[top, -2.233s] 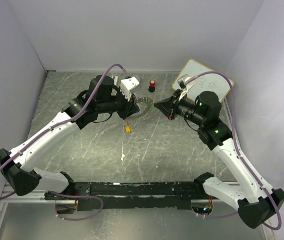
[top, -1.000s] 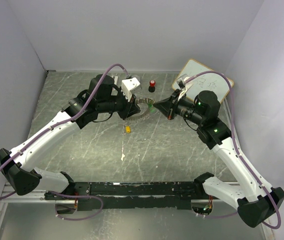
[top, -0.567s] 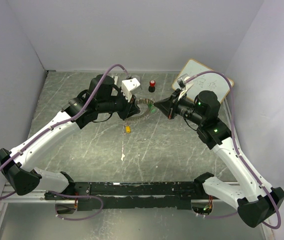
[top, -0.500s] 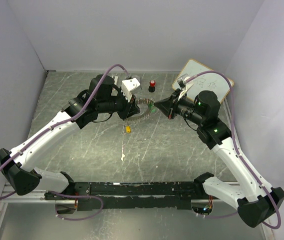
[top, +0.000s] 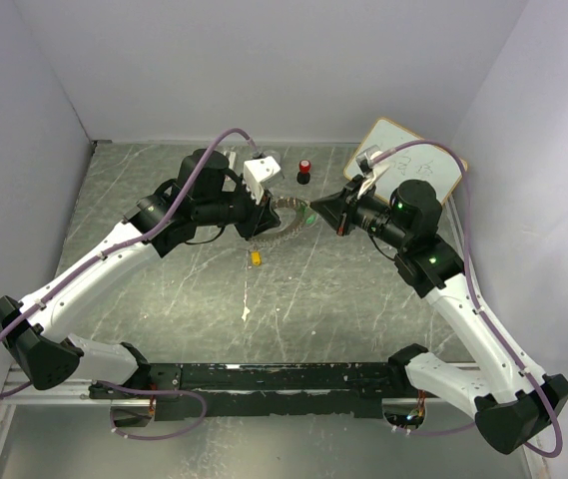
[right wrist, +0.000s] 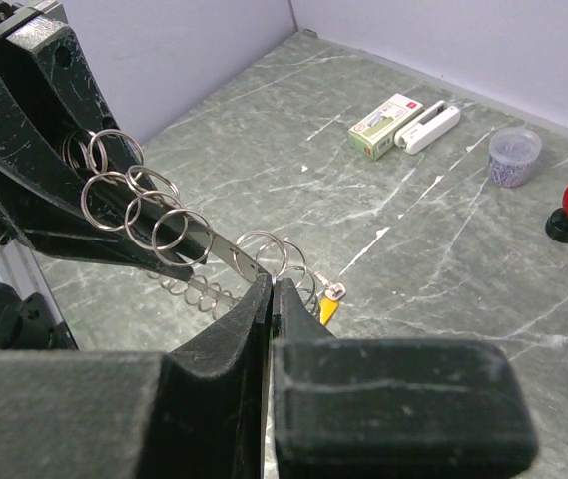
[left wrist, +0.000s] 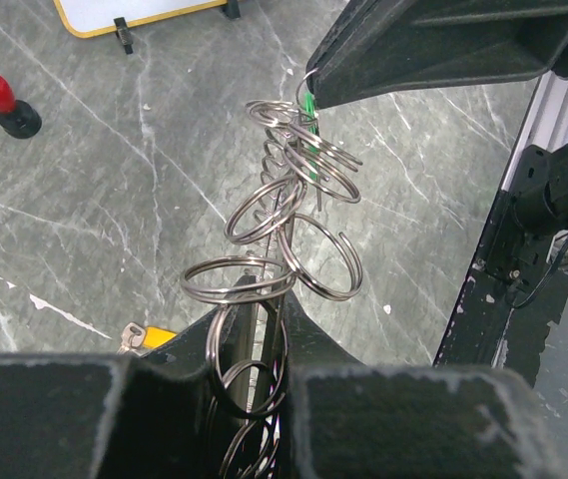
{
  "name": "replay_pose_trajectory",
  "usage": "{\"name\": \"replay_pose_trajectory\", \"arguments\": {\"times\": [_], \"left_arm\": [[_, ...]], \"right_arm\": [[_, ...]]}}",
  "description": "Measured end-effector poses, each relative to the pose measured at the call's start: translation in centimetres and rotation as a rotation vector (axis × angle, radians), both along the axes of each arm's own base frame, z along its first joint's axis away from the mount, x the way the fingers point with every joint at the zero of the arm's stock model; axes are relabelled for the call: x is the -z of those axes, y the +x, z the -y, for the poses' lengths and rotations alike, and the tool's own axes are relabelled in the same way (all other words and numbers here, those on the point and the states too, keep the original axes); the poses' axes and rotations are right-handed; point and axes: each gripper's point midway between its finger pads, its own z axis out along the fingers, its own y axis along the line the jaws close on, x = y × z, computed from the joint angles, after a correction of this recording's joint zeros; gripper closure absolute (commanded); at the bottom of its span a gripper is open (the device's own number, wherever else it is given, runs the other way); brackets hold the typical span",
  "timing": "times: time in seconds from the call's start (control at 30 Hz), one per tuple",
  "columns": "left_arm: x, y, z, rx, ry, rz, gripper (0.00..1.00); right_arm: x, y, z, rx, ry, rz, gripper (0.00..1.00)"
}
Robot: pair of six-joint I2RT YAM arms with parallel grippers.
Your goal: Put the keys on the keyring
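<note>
**Silvery keyring (left wrist: 282, 180) held off the counter (top: 343, 299), green key (left wrist: 308, 108) at its tip**

On my left, the left pincer (left wrist: 256, 329) is clamped tight on the keyring's near end, with the wire and a few of its small split rings caught between the fingers. Just below that grip in the overhead view, the yellow key (top: 255, 258) lies flat on the counter, apart from both arms. The keyring juts out from the grip with its little rings fanned along it. Behind it, the red-capped knob (top: 304, 170) stands upright.

At the ring's far end I see only a sliver of the green key. It hangs beside the tip of the right pincer (right wrist: 269, 296), whose fingers are pressed together with no real gap. The key touches the outermost small rings, but I cannot tell whether it is threaded through one. Farthest right, a whiteboard (top: 441, 172) lies on the counter.
</note>
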Motion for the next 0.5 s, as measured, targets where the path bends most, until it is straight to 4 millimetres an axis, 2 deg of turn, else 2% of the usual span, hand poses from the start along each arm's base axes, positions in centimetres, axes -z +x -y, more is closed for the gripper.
{"name": "replay_pose_trajectory", "arguments": {"times": [0.5], "left_arm": [[-0.02, -0.05, 0.02, 0.005, 0.0, 0.003, 0.93]], "right_arm": [[0.55, 0.23, 0.39, 0.024, -0.021, -0.013, 1.0]]}}
